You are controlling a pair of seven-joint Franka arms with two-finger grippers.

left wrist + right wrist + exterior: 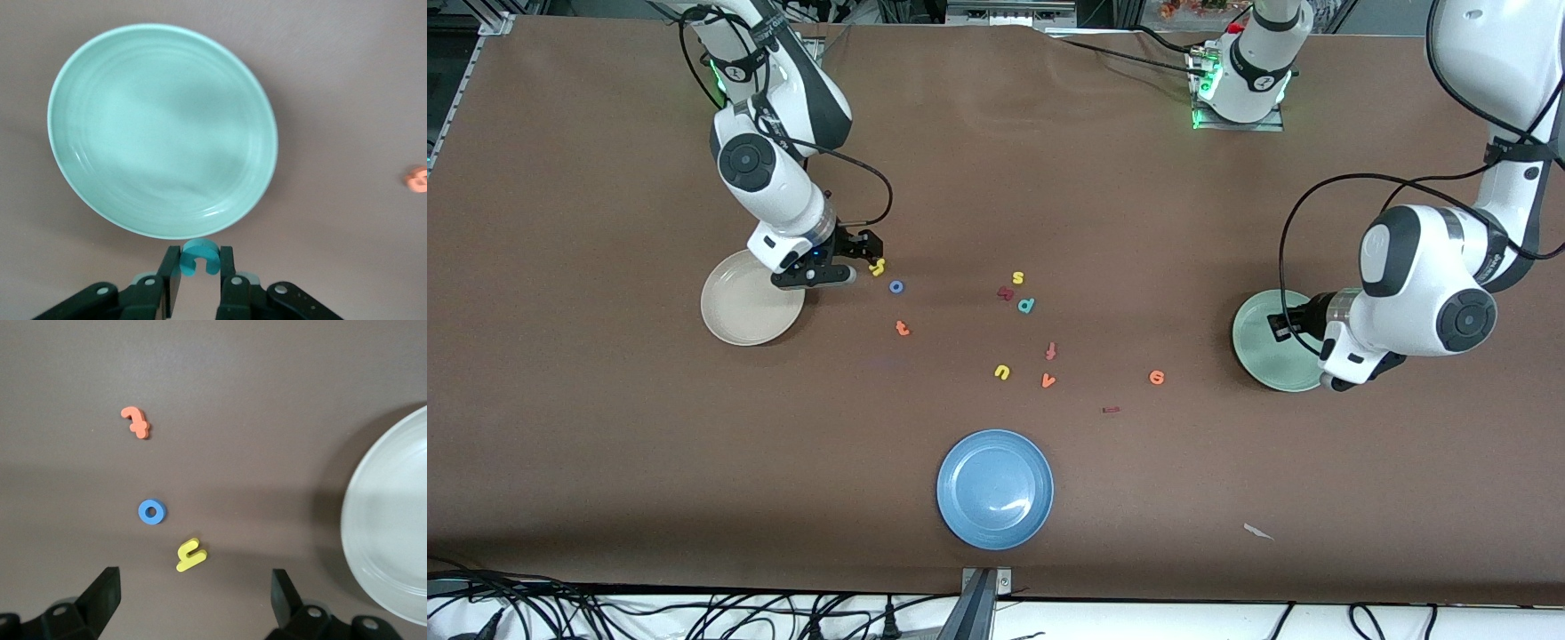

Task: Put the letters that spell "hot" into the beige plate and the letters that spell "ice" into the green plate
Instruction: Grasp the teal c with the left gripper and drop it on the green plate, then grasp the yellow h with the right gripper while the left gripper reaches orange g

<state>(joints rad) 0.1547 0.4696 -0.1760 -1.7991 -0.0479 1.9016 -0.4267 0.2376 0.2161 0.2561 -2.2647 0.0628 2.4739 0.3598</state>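
My left gripper [199,261] is shut on the teal c [198,252] and hangs just off the rim of the green plate [160,130], which is bare inside. The orange e [1157,377] and the maroon i [1111,410] lie on the table between the green plate [1258,347] and the blue plate. My right gripper [193,597] is open, well above the table near the yellow h [191,555], beside the beige plate [393,540]. The blue o [152,512] and the orange t [136,422] lie close by. In the front view the yellow h [878,265] sits next to the right gripper [864,252].
A blue plate [996,489] stands near the front edge. Mid-table lie a yellow s [1017,277], a maroon letter [1005,292], a teal letter [1026,305], a red-orange f [1051,351], a yellow u [1001,372] and an orange v [1048,380].
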